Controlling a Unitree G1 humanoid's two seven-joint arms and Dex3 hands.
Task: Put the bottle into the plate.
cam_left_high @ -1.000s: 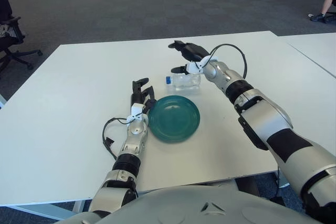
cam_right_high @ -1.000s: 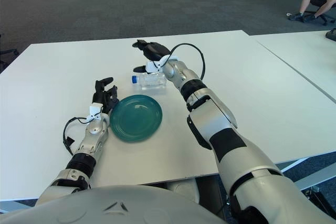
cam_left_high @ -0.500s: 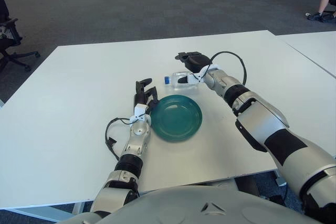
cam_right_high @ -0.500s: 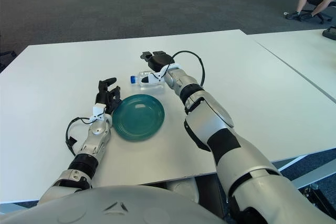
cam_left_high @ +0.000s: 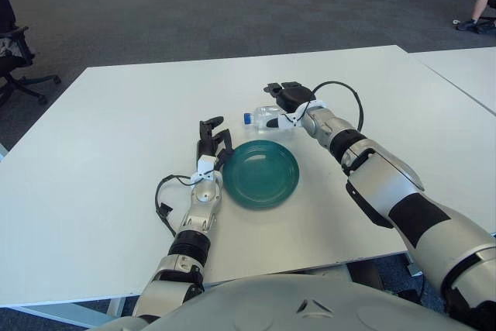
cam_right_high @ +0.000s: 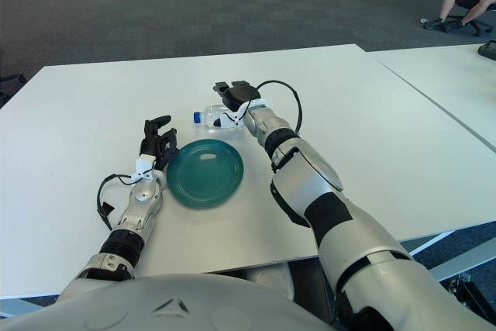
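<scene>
Clear bottle (cam_left_high: 263, 117) lies half hidden under the right hand (cam_left_high: 285, 101), whose grip is unclear.

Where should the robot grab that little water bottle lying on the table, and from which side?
Around its clear body, coming from above. The bottle lies on its side behind the plate, blue cap pointing left, so its round flank faces up. The right hand is already over it; the left hand rests beside the plate.
</scene>
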